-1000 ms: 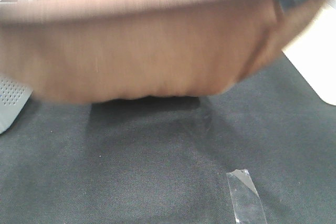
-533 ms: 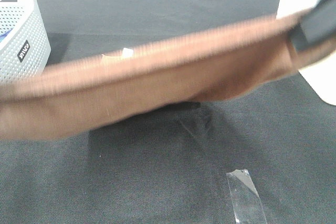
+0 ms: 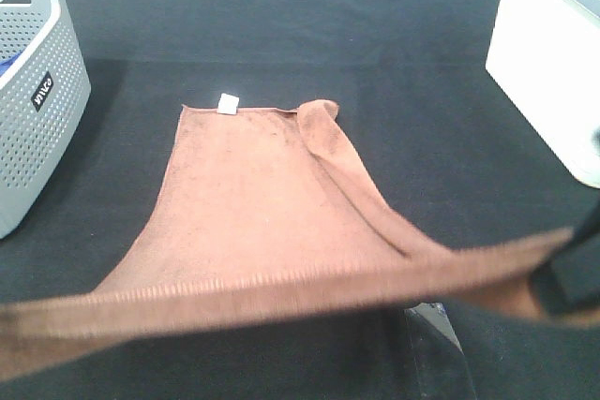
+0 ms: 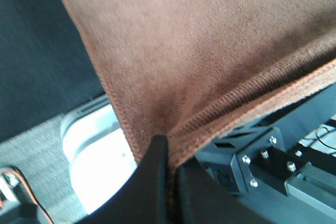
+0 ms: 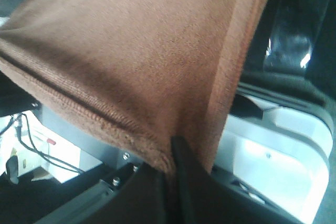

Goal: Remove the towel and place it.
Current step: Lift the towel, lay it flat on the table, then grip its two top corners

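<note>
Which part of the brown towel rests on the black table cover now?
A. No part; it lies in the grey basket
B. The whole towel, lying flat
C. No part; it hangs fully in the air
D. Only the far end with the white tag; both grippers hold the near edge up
D: the brown towel has its far end with the white tag on the black table cover, and the left gripper and right gripper pinch the raised near hem.

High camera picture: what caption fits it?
Brown towel, far end resting on the black table, near edge lifted, grey basket at the left.
</note>
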Robot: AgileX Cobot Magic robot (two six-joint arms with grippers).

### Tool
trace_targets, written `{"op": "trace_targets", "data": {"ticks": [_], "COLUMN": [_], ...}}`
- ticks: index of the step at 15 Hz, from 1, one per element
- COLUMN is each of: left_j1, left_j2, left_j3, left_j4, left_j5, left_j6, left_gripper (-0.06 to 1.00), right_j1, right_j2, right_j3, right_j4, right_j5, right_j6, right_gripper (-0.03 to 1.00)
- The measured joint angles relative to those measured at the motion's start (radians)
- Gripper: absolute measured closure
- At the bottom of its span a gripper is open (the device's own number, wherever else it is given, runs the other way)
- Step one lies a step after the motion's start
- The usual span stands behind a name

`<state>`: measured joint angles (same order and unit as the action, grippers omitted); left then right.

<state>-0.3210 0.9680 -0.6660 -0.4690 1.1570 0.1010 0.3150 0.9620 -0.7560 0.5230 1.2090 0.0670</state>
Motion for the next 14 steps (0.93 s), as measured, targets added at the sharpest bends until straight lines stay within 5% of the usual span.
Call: {"op": "trace_targets", "data": {"ticks": [14], "left_j1": [0.0], "left_j2": [0.29], "left_j3": [0.097], "left_j4": [-0.063], "left_j5": [0.003], "left_j6": [0.007], "left_gripper": [0.94], "right_j1": [-0.002], "right_j2": [0.33], "right_j3": [0.138], "right_j4": [0.001], "right_j5": [-0.013], "right_j6": [-0.117], "right_gripper": [0.97]}}
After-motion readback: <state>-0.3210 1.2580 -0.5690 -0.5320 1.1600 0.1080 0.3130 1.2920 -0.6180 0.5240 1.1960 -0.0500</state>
